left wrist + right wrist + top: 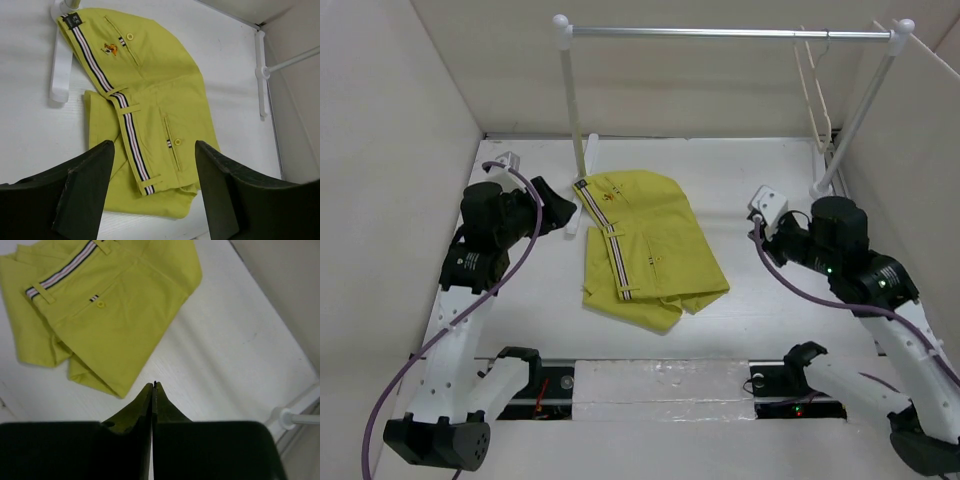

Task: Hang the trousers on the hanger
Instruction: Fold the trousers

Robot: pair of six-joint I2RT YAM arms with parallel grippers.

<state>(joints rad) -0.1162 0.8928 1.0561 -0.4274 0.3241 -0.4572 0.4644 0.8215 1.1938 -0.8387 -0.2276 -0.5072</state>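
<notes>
1. We see the trousers (650, 250) lying folded on the counter (750, 330), about mid-view from the top camera. They are not on the hanger.
2. The striped waistband (127, 125) runs from 11 o'clock to 6 o'clock across the cloth in the top view. Two yellow buttons and a small red-orange mark show in the left wrist view.
3. The trousers' corner at 11 o'clock touches the white foot (60, 70) of the rail's left post (looks like it overlaps, but we can't be sure).
4. The hanger (817, 95) hangs by its hook on the silver rail (720, 33), close to the right post. It is at 1 o'clock from the trousers and well apart from them.
5. The left gripper (154, 150) is at 9 o'clock of the trousers, just beside their left edge. Its jaws are released and spread wide with nothing between them. In its wrist view the waistband end shows in the gap, but the gripper doesn't touch the cloth.
6. The right gripper (153, 386) is at 3 o'clock of the trousers, apart from the cloth. Its jaws are clenched tip to tip and grasp nothing. A folded corner of the trousers lies at 9 o'clock from the tips in the wrist view.
</notes>
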